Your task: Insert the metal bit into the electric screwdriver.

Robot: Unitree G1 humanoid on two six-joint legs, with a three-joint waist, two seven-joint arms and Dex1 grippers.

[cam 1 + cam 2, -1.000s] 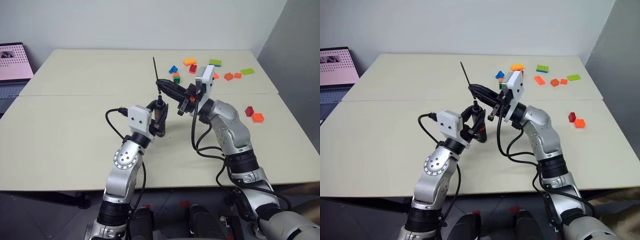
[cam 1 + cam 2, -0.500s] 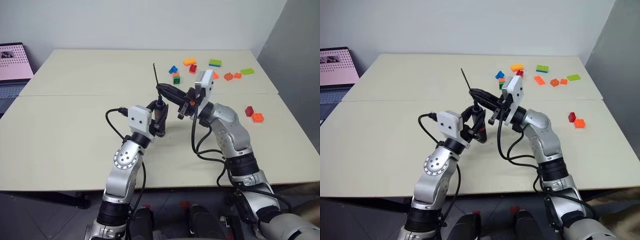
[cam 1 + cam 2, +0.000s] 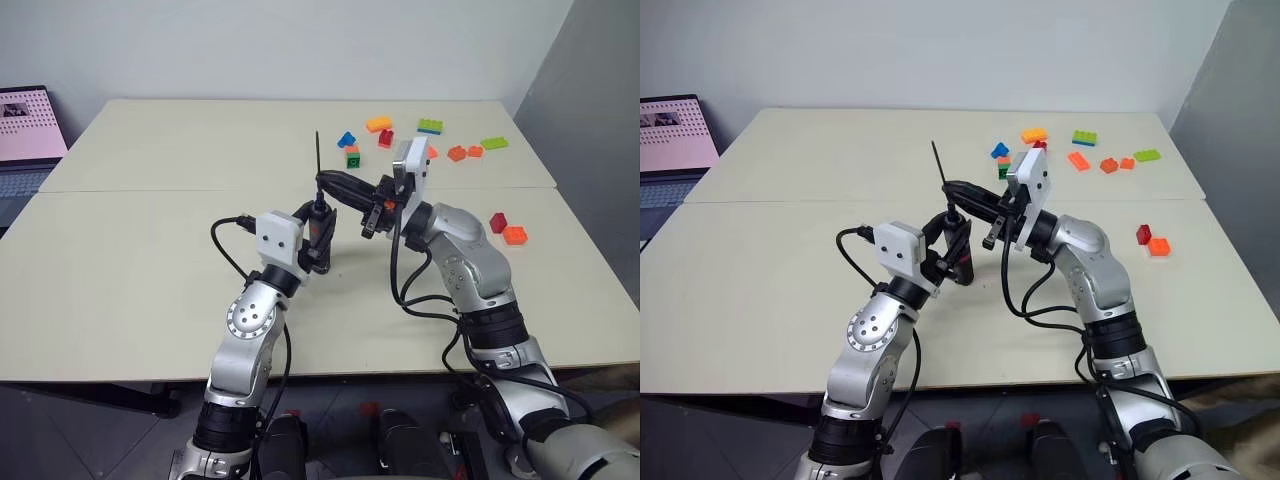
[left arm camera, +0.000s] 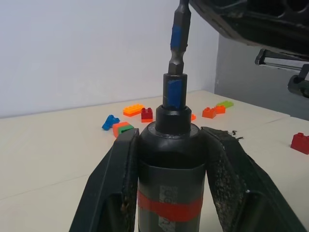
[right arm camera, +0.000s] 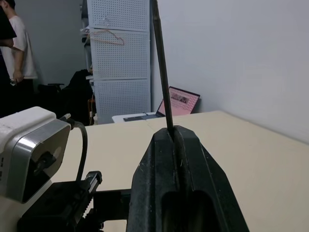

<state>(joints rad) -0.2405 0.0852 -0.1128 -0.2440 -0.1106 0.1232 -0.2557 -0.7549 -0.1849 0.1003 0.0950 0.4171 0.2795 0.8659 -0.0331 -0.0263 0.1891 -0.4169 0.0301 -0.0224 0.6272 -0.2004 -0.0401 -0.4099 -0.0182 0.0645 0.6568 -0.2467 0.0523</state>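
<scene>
Above the middle of the pale table, the left gripper is clamping the electric screwdriver upright between its two black fingers, the jaws pressing against both sides of the black barrel just above its red band. Its collar end is pointing up. The right gripper is reaching in from the right with its fingers closed tight on the metal bit, pinching it partway along so that the thin dark shaft is sticking up above the fingertips and leaning slightly. From the left wrist view, the bit's lower end, a hex shank with a blue band, is sitting at the mouth of the screwdriver's collar, either just entering it or touching it; how deep it is going cannot be told. Both grippers are hanging clear of the tabletop, almost touching each other. Toward the far right of the table, a scatter of coloured toy bricks is lying well apart from the tools, with two more bricks sitting near the right edge. At the far left, a laptop with a pink screen is standing open.
</scene>
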